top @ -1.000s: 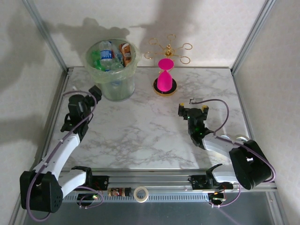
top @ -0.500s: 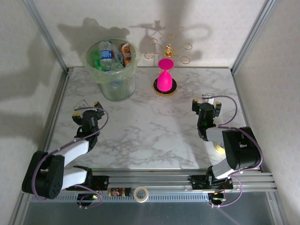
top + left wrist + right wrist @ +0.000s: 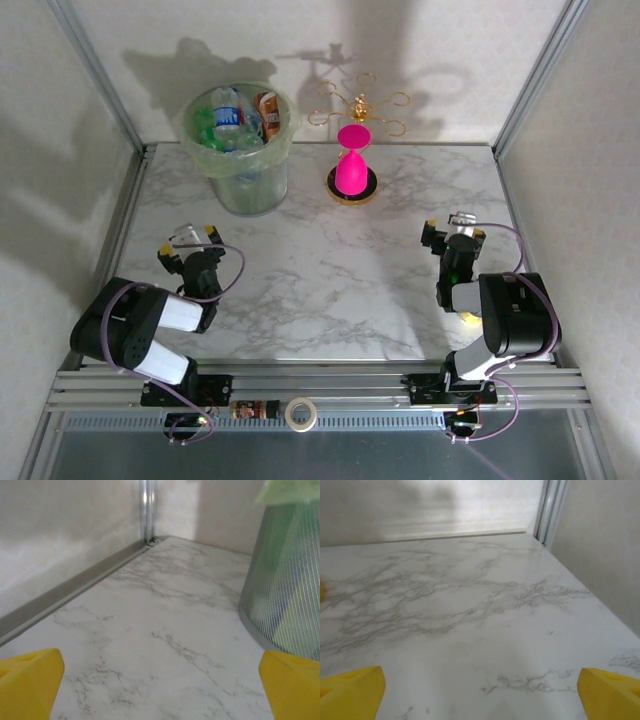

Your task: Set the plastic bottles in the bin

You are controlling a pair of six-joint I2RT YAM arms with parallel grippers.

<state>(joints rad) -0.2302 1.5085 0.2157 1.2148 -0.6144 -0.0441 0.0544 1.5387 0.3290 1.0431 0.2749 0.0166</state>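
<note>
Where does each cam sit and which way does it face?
Top external: above, behind the bases, looking down on table, bin, arms, left hand, right hand.
Left wrist: low over the table, facing the far-left corner; own yellow fingertips.
Right wrist: low, facing the far-right corner; own yellow fingertips.
Shared: top and left wrist both show the bin.

The left arm (image 3: pixel 125 335) and the right arm (image 3: pixel 515 320) are looking alike, both wearing smooth white shells between bulky, rounded black joint housings. Thin purple cables (image 3: pixel 238 268) are looping loosely along each one. The left gripper (image 3: pixel 188 242) and the right gripper (image 3: pixel 455 232) are showing black bodies, with blocky, bright yellow fingertips (image 3: pixel 27 682).
</note>
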